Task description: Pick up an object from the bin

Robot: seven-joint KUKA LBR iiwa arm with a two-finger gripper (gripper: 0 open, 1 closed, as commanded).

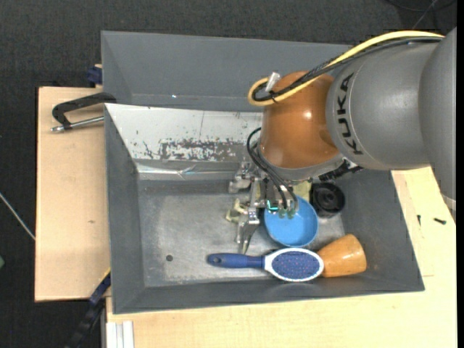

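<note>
Pincer (251, 210) beside blue cup (299, 230) (brush (293, 265) near)

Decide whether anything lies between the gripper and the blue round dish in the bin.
Nothing visible does. The gripper sits at the left rim of the blue round dish. The blue-handled brush lies in front of the dish, the black round part behind it, neither between.
</note>
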